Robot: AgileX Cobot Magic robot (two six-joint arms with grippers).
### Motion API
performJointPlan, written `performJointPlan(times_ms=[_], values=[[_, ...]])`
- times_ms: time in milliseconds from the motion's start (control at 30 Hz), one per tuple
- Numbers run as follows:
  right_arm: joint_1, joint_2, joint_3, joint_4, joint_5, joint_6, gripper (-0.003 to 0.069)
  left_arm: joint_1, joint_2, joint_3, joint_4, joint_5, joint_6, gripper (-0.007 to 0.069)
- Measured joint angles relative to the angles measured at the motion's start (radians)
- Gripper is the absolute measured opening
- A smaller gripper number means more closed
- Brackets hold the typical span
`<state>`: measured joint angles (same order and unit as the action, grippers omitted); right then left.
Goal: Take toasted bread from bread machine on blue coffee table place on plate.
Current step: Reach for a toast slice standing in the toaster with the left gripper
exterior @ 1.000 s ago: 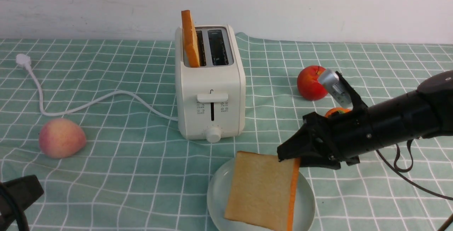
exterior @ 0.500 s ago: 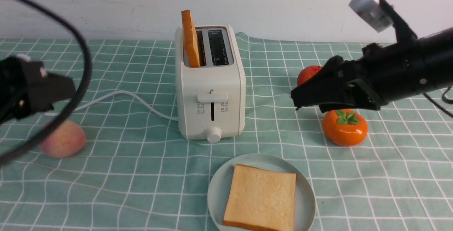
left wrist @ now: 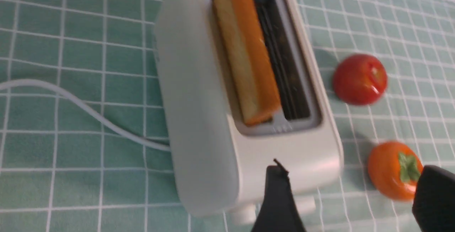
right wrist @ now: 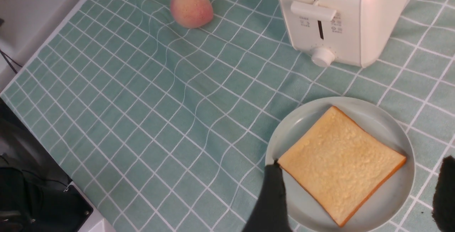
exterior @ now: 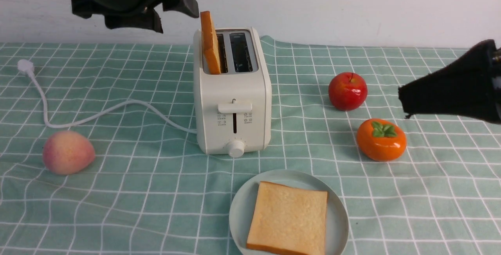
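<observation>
The cream bread machine (exterior: 233, 90) stands mid-table on the blue coffee table (exterior: 117, 192). One toasted bread slice (exterior: 210, 43) stands upright in its left slot, also seen in the left wrist view (left wrist: 249, 61). Another slice (exterior: 289, 218) lies flat on the plate (exterior: 239, 212) in front of the machine. My left gripper (exterior: 176, 16) hangs open and empty, above and just left of the standing slice; its fingers (left wrist: 277, 193) frame the machine's front end. My right gripper (exterior: 407, 98) is open and empty at the right, well above the plate (right wrist: 405, 175).
A red apple (exterior: 347, 90) and an orange persimmon (exterior: 381, 139) sit right of the bread machine. A peach (exterior: 68, 152) lies at the left, by the white power cord (exterior: 98, 112) and its plug (exterior: 24, 66). A white wall closes the back.
My right gripper let go of the slice on the plate, rose and drew back to the right. My left arm swung up from the lower left to beside the machine's top.
</observation>
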<state>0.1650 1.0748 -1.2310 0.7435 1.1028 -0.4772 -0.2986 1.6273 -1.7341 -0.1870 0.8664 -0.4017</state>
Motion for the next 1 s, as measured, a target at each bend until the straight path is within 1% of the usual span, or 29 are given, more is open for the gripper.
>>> performJointPlan(times_ms=[33,67,133,333,433,533,567,633,667,700,767,833,1000], values=[[0.000,-0.015,0.015,-0.004,0.001,0.001,0.0558,0.000,0.067,-0.067,0.025,0.005,-0.046,0.0479],[0.000,-0.017,0.017,-0.005,0.002,0.001,0.0558,0.000,0.076,-0.076,0.027,0.005,-0.046,0.0479],[0.000,-0.045,0.058,-0.008,-0.004,0.001,0.0558,0.000,0.196,-0.174,0.028,0.004,-0.083,0.0479],[0.000,-0.051,0.102,-0.021,-0.010,0.001,0.0558,0.000,0.380,-0.271,0.025,-0.039,-0.080,0.0479],[0.000,-0.051,0.103,-0.021,-0.010,0.001,0.0558,0.003,0.428,-0.274,0.025,-0.054,-0.065,0.0477],[0.000,-0.051,0.103,-0.020,-0.009,0.001,0.0558,0.006,0.449,-0.274,0.030,-0.073,-0.049,0.0456],[0.000,-0.051,0.103,-0.020,-0.009,0.001,0.0558,0.009,0.451,-0.274,0.029,-0.075,-0.039,0.0437],[0.000,-0.051,0.103,-0.020,-0.010,0.001,0.0558,0.010,0.448,-0.279,0.025,-0.069,0.004,0.0329],[0.000,-0.051,0.103,-0.020,-0.010,0.001,0.0558,0.010,0.448,-0.279,0.022,-0.067,0.011,0.0319],[0.000,-0.051,0.103,-0.020,-0.010,0.001,0.0558,0.012,0.445,-0.280,0.017,-0.060,0.026,0.0263],[0.000,-0.051,0.104,-0.020,-0.010,0.001,0.0558,0.015,0.423,-0.280,-0.013,-0.028,0.067,0.0102],[0.000,-0.051,0.104,-0.020,-0.011,0.001,0.0558,0.020,0.398,-0.280,-0.018,-0.012,0.094,0.0074],[0.000,-0.051,0.104,-0.022,-0.012,0.001,0.0558,0.040,0.260,-0.280,-0.021,0.062,0.178,0.0081]])
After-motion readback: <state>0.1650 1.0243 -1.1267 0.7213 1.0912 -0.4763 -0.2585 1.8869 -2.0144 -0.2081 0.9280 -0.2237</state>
